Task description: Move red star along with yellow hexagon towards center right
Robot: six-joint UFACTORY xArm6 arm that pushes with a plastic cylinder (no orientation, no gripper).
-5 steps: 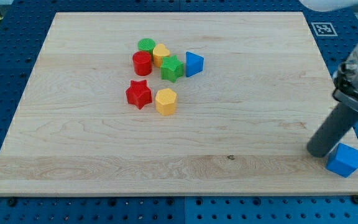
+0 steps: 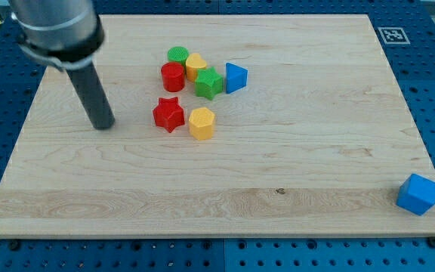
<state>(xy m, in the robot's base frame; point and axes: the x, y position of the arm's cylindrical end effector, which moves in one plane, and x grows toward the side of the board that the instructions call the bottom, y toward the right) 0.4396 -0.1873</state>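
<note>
The red star point(image 2: 168, 114) lies left of centre on the wooden board point(image 2: 300, 159). The yellow hexagon point(image 2: 202, 122) sits just to its right, nearly touching it. My tip point(image 2: 103, 125) rests on the board to the left of the red star, with a gap of about a block's width between them. The rod rises up and to the left from the tip.
Above the star is a tight cluster: a red cylinder point(image 2: 173, 76), a green block point(image 2: 177, 54), a yellow block point(image 2: 196, 65), a green block point(image 2: 209, 82) and a blue triangular block point(image 2: 235, 77). A blue cube point(image 2: 417, 193) sits at the board's bottom right corner.
The rod has jumped from the bottom right, beside the blue cube, to the left of the red star. No block has moved.
</note>
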